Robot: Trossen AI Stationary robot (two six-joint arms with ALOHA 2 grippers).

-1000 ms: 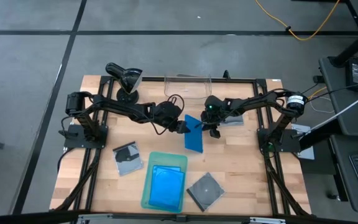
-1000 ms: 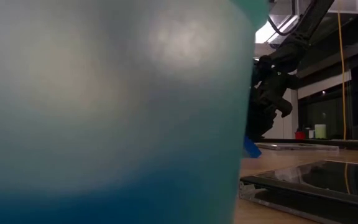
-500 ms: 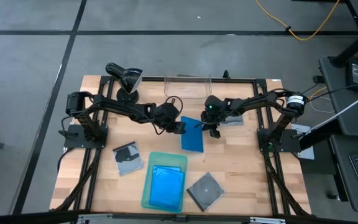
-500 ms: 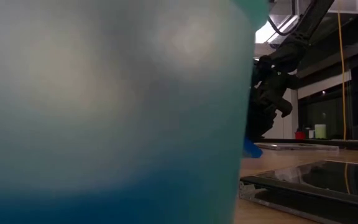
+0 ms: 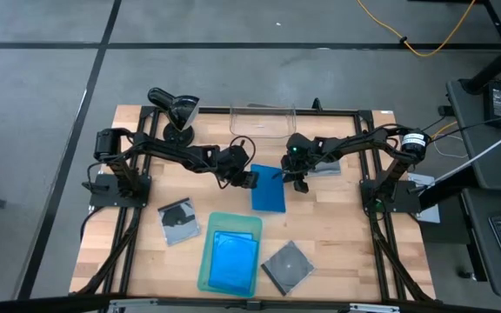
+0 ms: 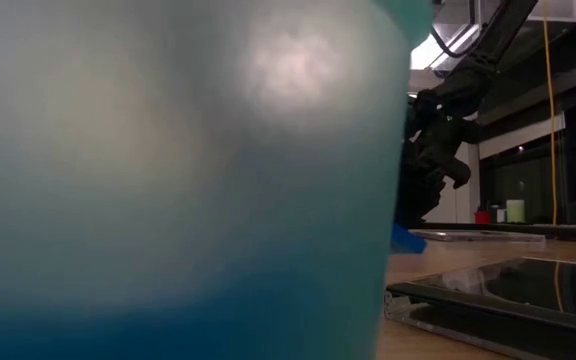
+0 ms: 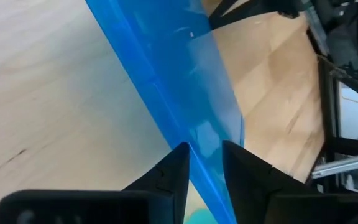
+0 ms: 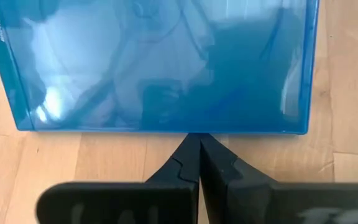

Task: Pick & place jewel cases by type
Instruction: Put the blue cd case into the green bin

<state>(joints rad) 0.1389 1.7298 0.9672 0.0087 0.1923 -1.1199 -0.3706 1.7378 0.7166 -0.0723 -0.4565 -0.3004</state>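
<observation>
- The left hand (image 5: 250,180) has its two fingers (image 7: 173,177) pinched on the near edge of a blue jewel case (image 5: 268,189), which sits mid-table just beside it.
- Seen past those fingers, the case runs on edge, slanting away from the hand rather than lying flat on the table (image 5: 337,235).
- From above, its long axis runs from the arms' side toward the front edge, slightly tilted.
- The right hand (image 5: 296,182) is at the case's opposite side, fingers shut together with tips at its edge, holding nothing.
- In front of both hands: a pale green tray (image 5: 210,261) holding two more blue cases (image 5: 233,261), flanked by two dark grey cases (image 5: 178,222) (image 5: 287,265).
</observation>
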